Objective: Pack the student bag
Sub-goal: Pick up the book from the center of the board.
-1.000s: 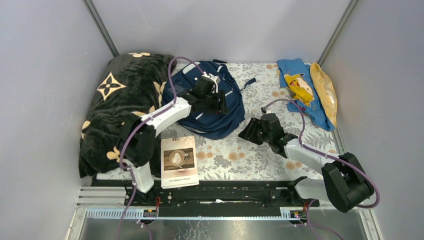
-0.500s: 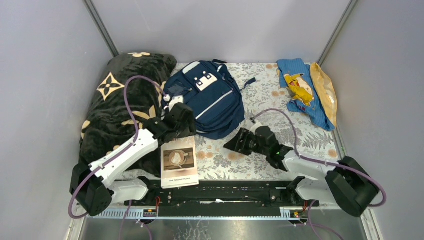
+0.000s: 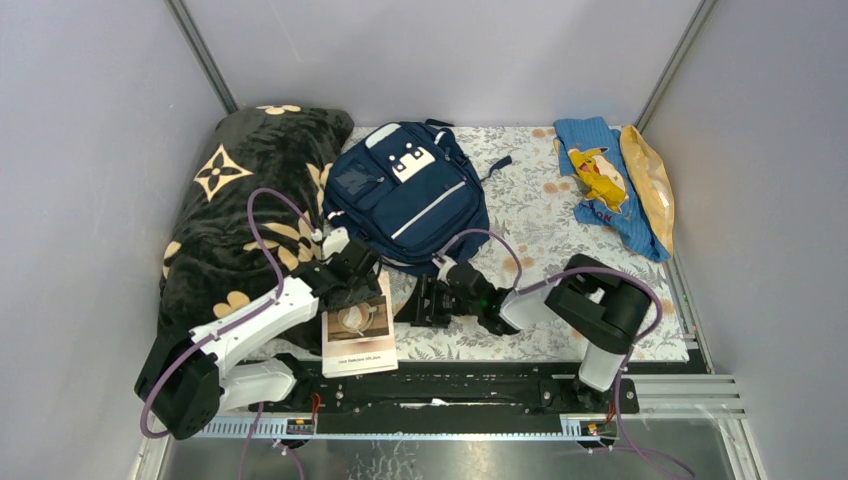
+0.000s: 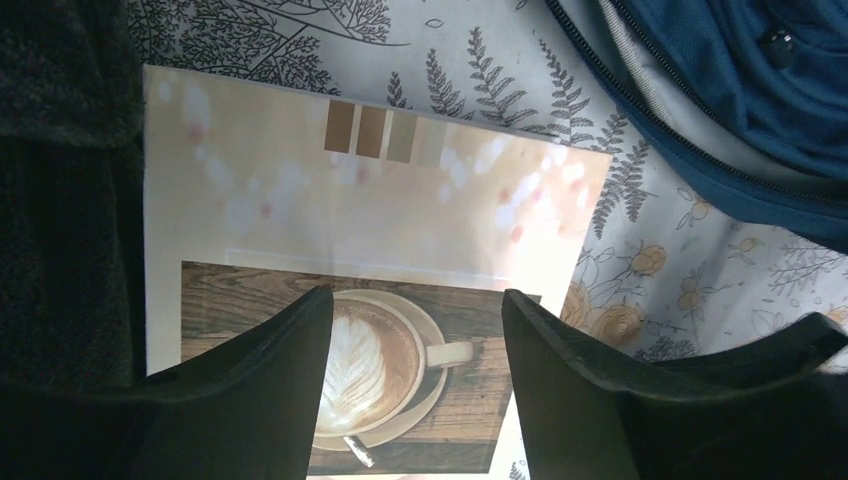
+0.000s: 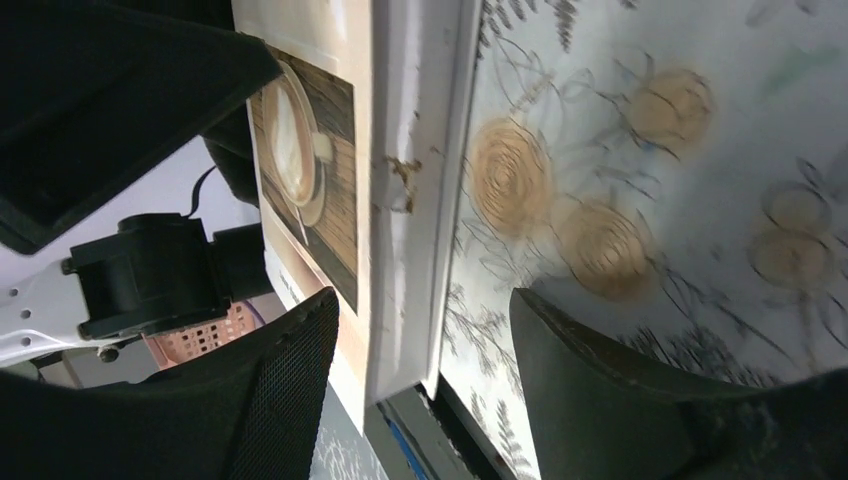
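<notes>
Top view, arms: the left gripper (image 3: 355,285) is coming back off the student bag (image 3: 410,195) toward the book (image 3: 358,330), and the right gripper (image 3: 420,302) is swinging left to the book's right edge.
Top view, bag: it is lying far of the book, unmoved.
Left wrist view: the jaws are hanging spread and empty over the cover's far part.
Right wrist view: the jaws are gaping, empty, and facing the book's edge. Working a finger under that edge would likely be the way to lift it cleanly.

The table (image 3: 545,215) is covered in a pale print of grey ferns and tan flowers. Plain grey walls (image 3: 440,55) close its far, left and right edges, slim metal posts (image 3: 203,55) rising at both far corners; a black rail (image 3: 440,385) lines the near edge.
</notes>
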